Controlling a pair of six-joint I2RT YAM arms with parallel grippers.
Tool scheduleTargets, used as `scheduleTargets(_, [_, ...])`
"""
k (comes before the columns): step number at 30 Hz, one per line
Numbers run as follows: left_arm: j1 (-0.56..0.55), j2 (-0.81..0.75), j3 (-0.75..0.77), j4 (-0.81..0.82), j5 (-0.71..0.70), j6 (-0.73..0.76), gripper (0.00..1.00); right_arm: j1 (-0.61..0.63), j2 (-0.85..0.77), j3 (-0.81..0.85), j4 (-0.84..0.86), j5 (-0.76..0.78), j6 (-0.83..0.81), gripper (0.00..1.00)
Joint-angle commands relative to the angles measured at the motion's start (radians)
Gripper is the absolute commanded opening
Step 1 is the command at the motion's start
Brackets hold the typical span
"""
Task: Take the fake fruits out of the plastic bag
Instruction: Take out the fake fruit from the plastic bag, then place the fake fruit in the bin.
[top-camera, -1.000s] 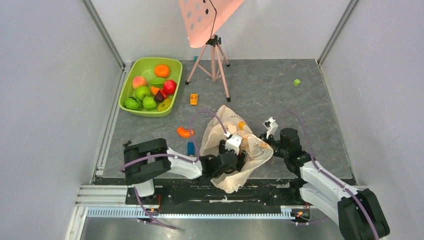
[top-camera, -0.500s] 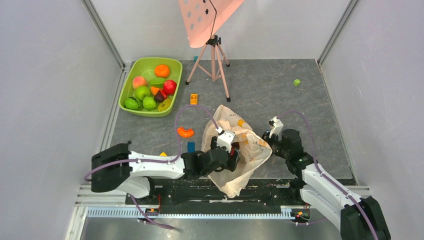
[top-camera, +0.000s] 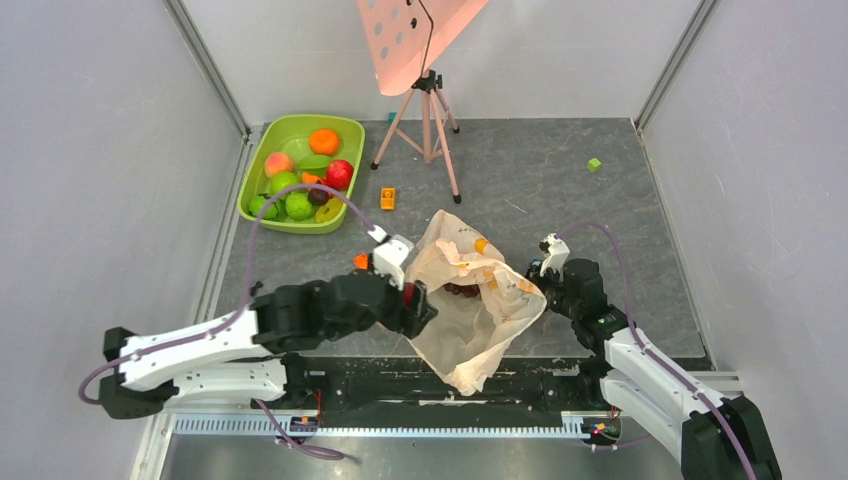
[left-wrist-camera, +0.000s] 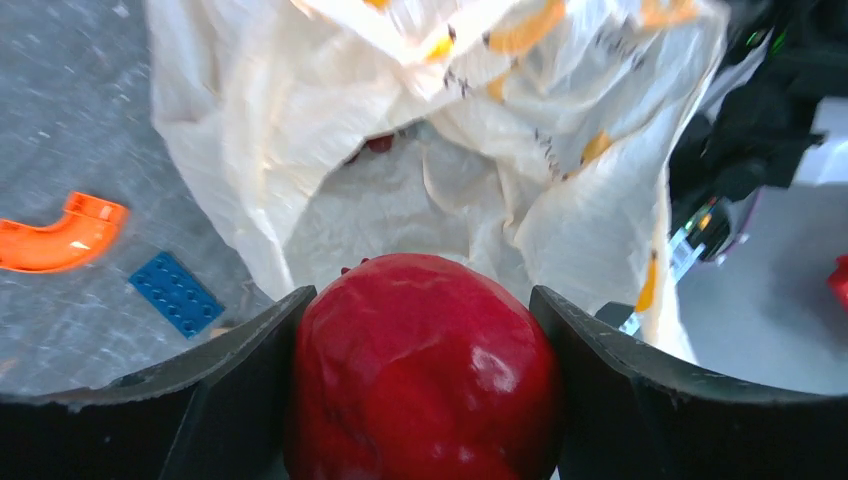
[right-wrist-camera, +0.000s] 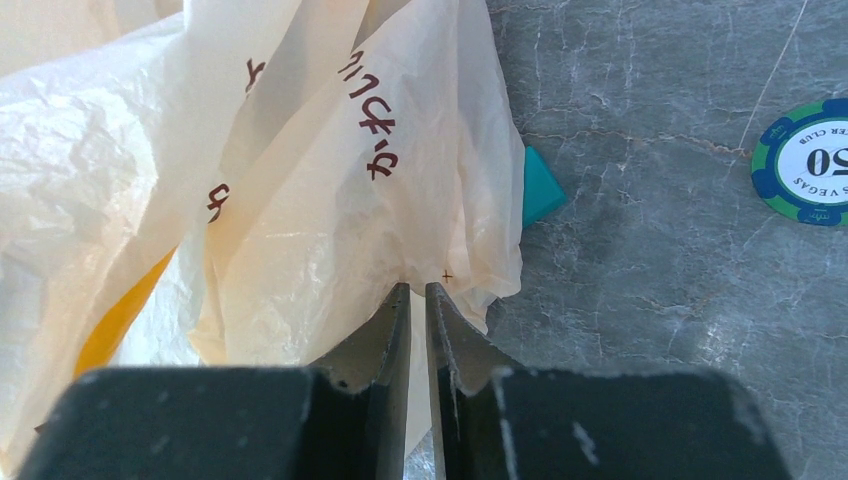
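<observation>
Red apple (left-wrist-camera: 420, 390) clamped in the widely spread left gripper (left-wrist-camera: 420, 296), at the open mouth of the plastic bag (left-wrist-camera: 380, 200), right gripper (right-wrist-camera: 418, 292) pinched on the bag's rim, near the tabletop's (top-camera: 560, 190) front edge.

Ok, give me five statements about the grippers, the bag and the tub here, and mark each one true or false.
1. The left gripper holds a red apple. True.
2. The right gripper is open and clear of the plastic bag. False: its jaws are shut on a fold at the bag's edge.
3. The green tub is empty. False: it holds several fruits, an orange among them.
4. An orange arc-shaped piece lies on the table, outside the bag. True.
5. The bag's mouth is closed. False: it gapes open towards the left gripper.
</observation>
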Motion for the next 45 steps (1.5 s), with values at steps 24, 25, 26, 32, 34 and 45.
scheduleTargets(24, [1.089,0.607,0.416,0.263,0.134,-0.026,0.72,0.004,-0.102,0.002,-0.038,-0.033,-0.002,0.14])
scheduleTargets(25, [1.115,0.650,0.457,0.264,0.148,-0.029,0.72,0.004,-0.112,0.000,-0.039,-0.034,0.000,0.15])
scheduleTargets(26, [1.131,0.690,0.492,0.261,0.150,-0.028,0.72,0.004,-0.117,-0.003,-0.039,-0.034,0.001,0.15])
scheduleTargets(32, [1.202,0.909,0.707,0.258,0.198,0.025,0.72,0.003,-0.110,0.007,-0.043,-0.033,-0.005,0.15])
scheduleTargets(34, [1.221,0.981,0.780,0.247,0.200,0.037,0.72,0.003,-0.098,0.017,-0.047,-0.033,-0.012,0.15])
scheduleTargets(45, [1.369,1.285,1.039,0.242,0.241,0.028,0.72,0.003,-0.017,0.045,-0.042,-0.021,-0.050,0.17])
